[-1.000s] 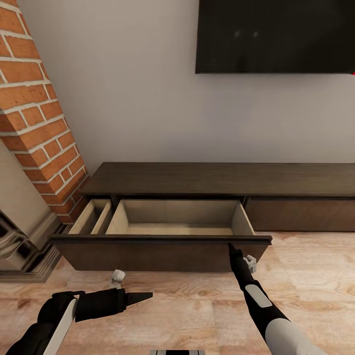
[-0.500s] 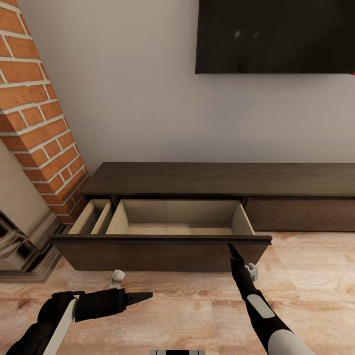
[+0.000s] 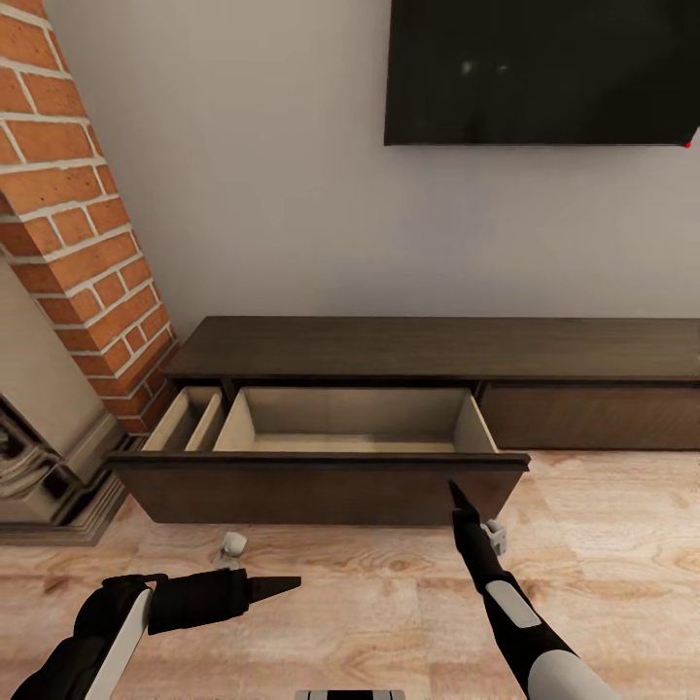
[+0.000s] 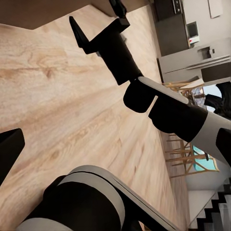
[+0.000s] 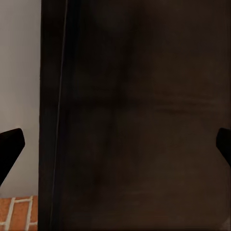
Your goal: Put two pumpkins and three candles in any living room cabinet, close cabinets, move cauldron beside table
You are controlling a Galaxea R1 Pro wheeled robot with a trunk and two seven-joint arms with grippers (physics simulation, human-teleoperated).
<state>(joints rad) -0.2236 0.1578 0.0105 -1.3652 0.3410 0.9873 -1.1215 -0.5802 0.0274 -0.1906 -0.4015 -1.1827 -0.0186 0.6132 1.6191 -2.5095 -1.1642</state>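
Dark brown wood cabinet [image 3: 437, 350] sits low along the grey wall, under a black TV [image 3: 544, 68]. Its left drawer [image 3: 321, 476] is pulled out over the floor, pale interior w/ nothing in it; narrow side compartment at the drawer's left end next to the brick column [image 3: 68, 214]. Right tool [image 3: 457, 496] points tip-first just at the drawer front's right end; in the right wrist view its fingertips [image 5: 9, 147] are spread wide, holding nothing, facing the dark front. Left tool [image 3: 277, 585] lies level above the wood floor [image 3: 389, 603], well short of the drawer; can't tell how far open.
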